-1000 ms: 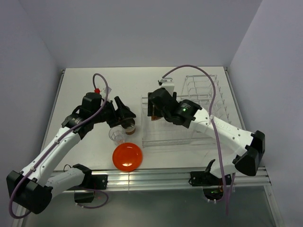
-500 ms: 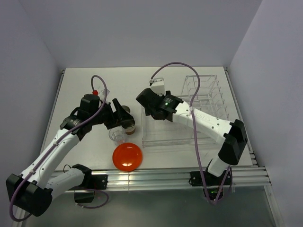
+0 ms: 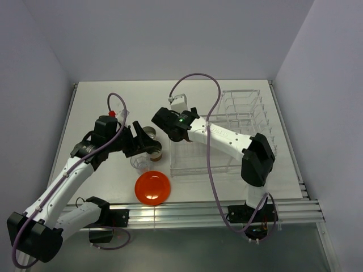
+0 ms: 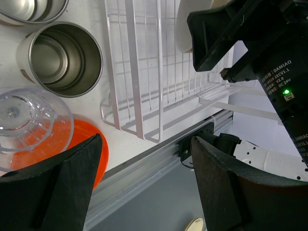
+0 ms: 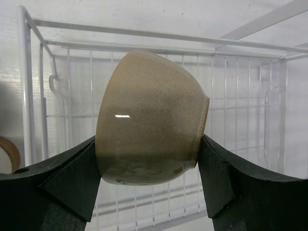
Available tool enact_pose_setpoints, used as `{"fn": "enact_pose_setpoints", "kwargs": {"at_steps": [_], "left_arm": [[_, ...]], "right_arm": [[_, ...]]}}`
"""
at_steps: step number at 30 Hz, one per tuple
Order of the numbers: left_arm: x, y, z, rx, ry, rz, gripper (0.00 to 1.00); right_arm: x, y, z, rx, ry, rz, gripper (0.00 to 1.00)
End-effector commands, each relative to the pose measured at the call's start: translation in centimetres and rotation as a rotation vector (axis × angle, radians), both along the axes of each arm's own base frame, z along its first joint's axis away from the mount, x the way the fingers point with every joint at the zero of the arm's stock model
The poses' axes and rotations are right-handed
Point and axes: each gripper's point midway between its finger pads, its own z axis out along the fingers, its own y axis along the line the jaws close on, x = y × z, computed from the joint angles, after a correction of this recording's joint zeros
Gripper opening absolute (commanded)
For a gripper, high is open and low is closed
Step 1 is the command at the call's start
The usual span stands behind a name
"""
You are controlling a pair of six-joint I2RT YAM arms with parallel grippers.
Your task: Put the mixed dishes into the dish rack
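My right gripper (image 3: pixel 168 131) is shut on the beige bowl (image 5: pixel 149 130), held on its side above the left end of the clear dish rack (image 3: pixel 227 133). The bowl's white inside shows in the left wrist view (image 4: pixel 185 29). My left gripper (image 3: pixel 144 141) is open and empty, hovering over two brown cups (image 4: pixel 65 57) (image 4: pixel 29 9) with metal insides. The clear glass (image 3: pixel 140 162) stands just in front of them, and the orange-red plate (image 3: pixel 152 187) lies nearer the front edge.
The rack's flat basket (image 5: pixel 240 125) lies under the bowl, and its upright plate slots (image 3: pixel 244 110) stand behind at the right. A metal rail (image 3: pixel 198 212) runs along the table's front edge. The two grippers are close together near the rack's left end.
My right arm has swung left, turning and lowering the bowl over the rack's left end. My left gripper has shifted slightly left and stays open.
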Motion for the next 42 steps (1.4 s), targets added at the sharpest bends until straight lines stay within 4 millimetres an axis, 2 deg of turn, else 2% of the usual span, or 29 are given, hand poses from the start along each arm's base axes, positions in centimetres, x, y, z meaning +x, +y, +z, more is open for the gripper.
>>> {"fn": "enact_pose_setpoints", "kwargs": {"at_steps": [1, 8, 25, 42], "left_arm": [[-0.2, 0.0, 0.4, -0.008, -0.037, -0.026, 0.8], [-0.4, 0.4, 0.2, -0.003, -0.036, -0.024, 0.8], [-0.8, 0.5, 0.1, -0.012, -0.035, -0.032, 0.8], [-1.0, 0.8, 0.2, -0.006, -0.039, -0.031, 0.8]], "right_arm": [[1.3, -1.1, 3.3, -0.079, -0.119, -0.045, 0.0], [1.7, -1.9, 1.7, -0.181, -0.104, -0.072, 0.0], [2.1, -5.5, -0.3, -0.345, -0.067, -0.142, 0.0], [3.2, -7.8, -2.3, -0.452, -0.024, -0.18, 0.0]]}}
